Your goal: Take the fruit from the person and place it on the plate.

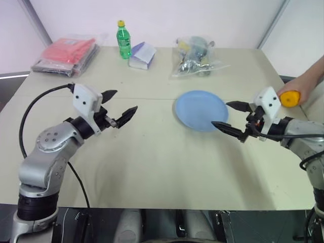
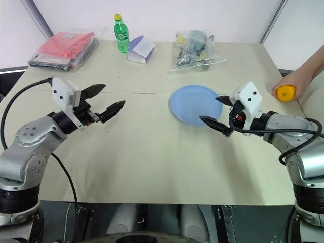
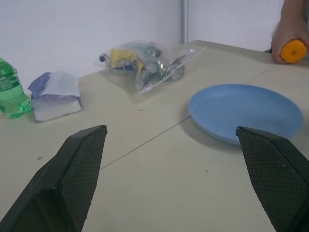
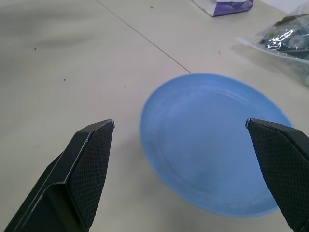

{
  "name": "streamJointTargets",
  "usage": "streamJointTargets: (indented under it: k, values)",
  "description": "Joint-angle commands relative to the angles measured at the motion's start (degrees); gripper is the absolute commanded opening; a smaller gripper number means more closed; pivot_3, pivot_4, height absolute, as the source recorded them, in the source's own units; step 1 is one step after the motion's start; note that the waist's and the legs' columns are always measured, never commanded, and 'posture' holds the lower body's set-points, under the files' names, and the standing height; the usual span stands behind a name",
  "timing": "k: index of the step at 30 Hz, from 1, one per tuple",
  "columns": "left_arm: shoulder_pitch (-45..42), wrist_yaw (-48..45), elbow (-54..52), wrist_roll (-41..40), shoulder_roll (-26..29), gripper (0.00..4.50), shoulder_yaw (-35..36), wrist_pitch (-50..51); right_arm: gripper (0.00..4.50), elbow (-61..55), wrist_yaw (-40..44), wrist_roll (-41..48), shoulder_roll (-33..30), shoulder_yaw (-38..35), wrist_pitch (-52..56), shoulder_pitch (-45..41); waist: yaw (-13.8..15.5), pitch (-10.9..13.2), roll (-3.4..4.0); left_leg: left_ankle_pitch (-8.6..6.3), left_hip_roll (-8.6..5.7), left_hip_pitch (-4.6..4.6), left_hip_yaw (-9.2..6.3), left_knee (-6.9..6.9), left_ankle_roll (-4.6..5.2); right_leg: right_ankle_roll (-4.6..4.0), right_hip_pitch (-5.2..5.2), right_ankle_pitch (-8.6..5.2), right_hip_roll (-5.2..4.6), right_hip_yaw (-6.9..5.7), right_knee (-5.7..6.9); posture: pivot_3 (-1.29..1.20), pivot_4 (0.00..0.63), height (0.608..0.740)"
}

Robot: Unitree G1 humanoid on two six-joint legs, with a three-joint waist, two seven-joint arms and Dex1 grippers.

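At the table's right edge the person's hand (image 1: 306, 83) holds the orange-yellow fruit (image 1: 290, 98) just above the tabletop. The light blue plate (image 1: 201, 110) lies bare in the middle right of the table. My right gripper (image 1: 229, 115) hovers open over the plate's right rim, pointing left, with the fruit behind its wrist. On the left side my left gripper (image 1: 119, 105) hangs open above the table, pointing right toward the plate, with nothing between its fingers.
Along the far edge stand a green bottle with a yellow cap (image 1: 123, 40), a white and purple pack (image 1: 142, 55), a clear bag of mixed items (image 1: 195, 56) and a red packet in plastic (image 1: 68, 54).
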Motion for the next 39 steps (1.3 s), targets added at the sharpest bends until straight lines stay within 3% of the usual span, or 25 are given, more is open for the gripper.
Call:
streamJointTargets:
  k: [1,39]
  values:
    - [-0.2,0.0,-0.9,0.1,0.2,4.49,0.2,-0.7,4.50,-1.9,-0.3,0.8,-1.0,-2.5,0.2,-0.4,0.0,0.0,0.00,0.00,0.00,0.00,0.00,0.00,0.00,0.00,0.00,0.00,0.00,0.00,0.00,0.00,0.150,0.731]
    - [-2.1,-0.8,1.6,2.8,-2.1,4.49,-2.1,-3.5,4.50,-2.0,-1.9,1.3,-0.7,-1.9,0.6,-2.9,0.0,0.0,0.00,0.00,0.00,0.00,-0.02,0.00,0.00,0.00,0.00,0.00,0.01,0.00,0.00,0.00,0.150,0.731]
